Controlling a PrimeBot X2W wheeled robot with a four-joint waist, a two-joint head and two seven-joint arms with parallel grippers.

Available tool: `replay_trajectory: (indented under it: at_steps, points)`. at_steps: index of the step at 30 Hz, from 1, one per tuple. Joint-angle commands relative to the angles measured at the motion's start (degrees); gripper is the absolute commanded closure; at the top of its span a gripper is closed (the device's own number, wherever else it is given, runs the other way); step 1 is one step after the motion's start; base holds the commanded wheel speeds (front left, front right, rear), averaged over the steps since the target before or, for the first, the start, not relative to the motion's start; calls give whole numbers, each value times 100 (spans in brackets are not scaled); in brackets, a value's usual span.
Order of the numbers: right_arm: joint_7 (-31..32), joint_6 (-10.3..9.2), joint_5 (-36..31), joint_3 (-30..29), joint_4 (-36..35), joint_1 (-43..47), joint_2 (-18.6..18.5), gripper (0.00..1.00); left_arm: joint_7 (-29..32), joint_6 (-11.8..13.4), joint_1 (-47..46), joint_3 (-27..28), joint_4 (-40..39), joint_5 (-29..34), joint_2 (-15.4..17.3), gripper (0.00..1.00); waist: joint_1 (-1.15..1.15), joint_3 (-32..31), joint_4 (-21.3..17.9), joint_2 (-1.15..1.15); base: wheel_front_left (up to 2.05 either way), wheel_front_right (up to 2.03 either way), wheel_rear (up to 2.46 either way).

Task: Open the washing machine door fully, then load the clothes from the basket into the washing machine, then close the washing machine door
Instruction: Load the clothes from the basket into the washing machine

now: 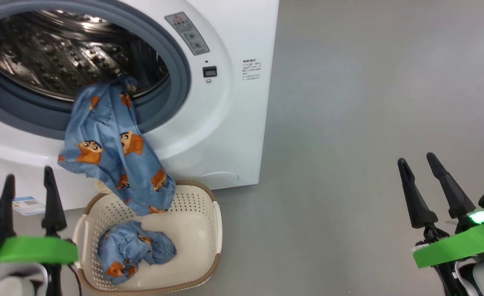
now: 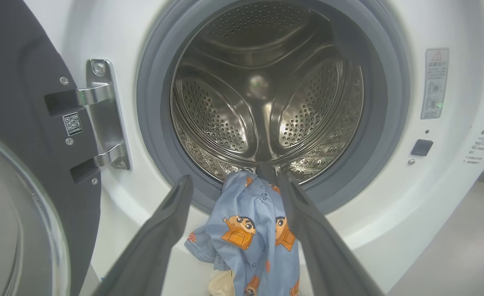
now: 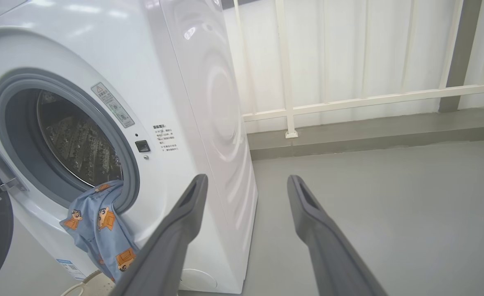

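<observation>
The washing machine stands at the upper left with its steel drum exposed. Its black washing machine door is swung wide to the left, glass bowl facing out. One piece of the clothes, a blue printed garment, hangs from the drum lip over the grey gasket down into the basket. A second blue bundle lies inside the basket. My left gripper is open, left of the basket and apart from the cloth. My right gripper is open over the floor, far right.
Grey floor spreads to the right of the machine. A white railing with a raised kerb runs along the back wall. The door's metal hinge sits left of the drum opening. A blue label sticker marks the machine's lower front.
</observation>
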Motion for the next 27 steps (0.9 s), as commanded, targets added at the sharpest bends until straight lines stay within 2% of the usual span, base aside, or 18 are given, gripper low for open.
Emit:
replay_trajectory:
  at_steps: [1,17,27]
  points:
    - [-51,31,39,48,-126,68,-159,0,-36,-12,92,134,-225,86,137,0,0,-74,58,0,0,0,0]
    - [-51,31,29,-187,-233,530,-125,0,-36,-12,1211,177,-1247,254,55,0,0,-307,261,0,0,0,0]
    - [-51,31,11,-265,-264,587,-108,0,-36,-12,1569,279,-1625,299,6,0,0,-313,276,0,0,0,0]
